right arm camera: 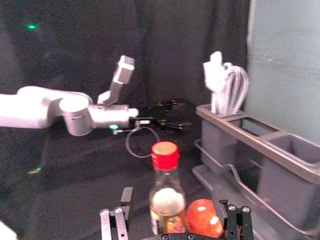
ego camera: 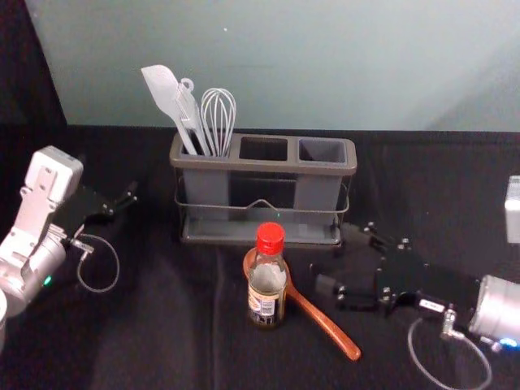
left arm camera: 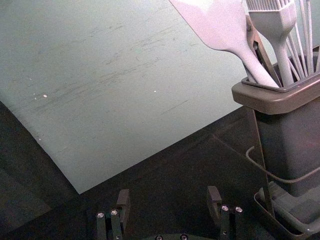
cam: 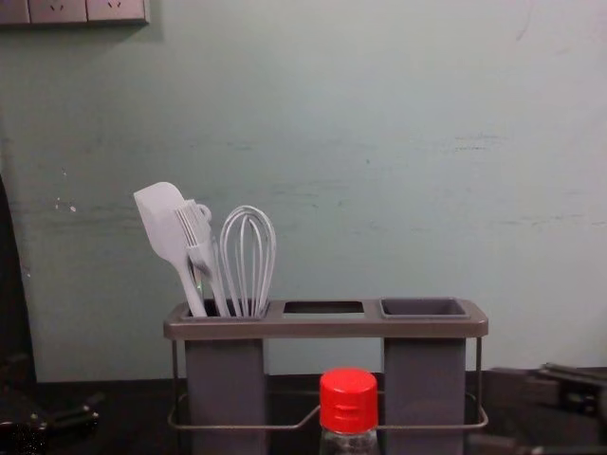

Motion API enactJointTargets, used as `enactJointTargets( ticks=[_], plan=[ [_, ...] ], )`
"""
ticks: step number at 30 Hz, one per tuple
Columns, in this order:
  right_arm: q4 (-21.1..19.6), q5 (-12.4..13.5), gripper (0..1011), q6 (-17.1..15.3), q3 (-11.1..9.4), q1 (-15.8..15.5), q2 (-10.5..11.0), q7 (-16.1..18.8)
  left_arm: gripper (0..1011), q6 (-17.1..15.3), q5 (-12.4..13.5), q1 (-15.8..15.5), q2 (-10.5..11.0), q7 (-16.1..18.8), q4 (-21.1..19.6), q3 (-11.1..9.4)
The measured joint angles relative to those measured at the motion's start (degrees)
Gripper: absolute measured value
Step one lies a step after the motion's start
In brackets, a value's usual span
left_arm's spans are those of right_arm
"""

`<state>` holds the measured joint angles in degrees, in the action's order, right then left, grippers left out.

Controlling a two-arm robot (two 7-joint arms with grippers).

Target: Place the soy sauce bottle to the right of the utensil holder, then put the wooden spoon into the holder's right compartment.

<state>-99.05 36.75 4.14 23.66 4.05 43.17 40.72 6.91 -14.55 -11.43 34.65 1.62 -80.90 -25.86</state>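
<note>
The soy sauce bottle [ego camera: 268,280], red-capped, stands upright in front of the utensil holder [ego camera: 264,164]. Behind and beside it the wooden spoon [ego camera: 325,323] lies on the table, handle toward the front right. My right gripper [ego camera: 335,256] is open, just right of the bottle and pointing at it. In the right wrist view, the bottle [right arm camera: 167,202] and the spoon's bowl [right arm camera: 204,218] show beyond the spread fingers of my right gripper [right arm camera: 175,200]. My left gripper [ego camera: 122,203] stays parked left of the holder, open; in the left wrist view, nothing is between the fingertips of my left gripper [left arm camera: 168,197].
White utensils [ego camera: 195,118], a spatula, a brush and a whisk, stand in the holder's left compartment. Its right compartment [cam: 424,308] holds nothing visible. A pale wall [cam: 313,114] rises behind the black-covered table [ego camera: 171,333].
</note>
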Motion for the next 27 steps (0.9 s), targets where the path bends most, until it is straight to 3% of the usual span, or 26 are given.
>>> enactJointTargets(
  ticks=[14,27],
  plan=[
    [3.2,-2.0,1003,-3.5,6.7,7.8,-4.7,2.1,1005,0.0,0.0,0.0,0.0,0.0,0.0,0.0],
    [7.4,-2.8,1003,-4.2,9.7,12.7,-8.4,2.1,1005,0.0,0.0,0.0,0.0,0.0,0.0,0.0]
  ],
)
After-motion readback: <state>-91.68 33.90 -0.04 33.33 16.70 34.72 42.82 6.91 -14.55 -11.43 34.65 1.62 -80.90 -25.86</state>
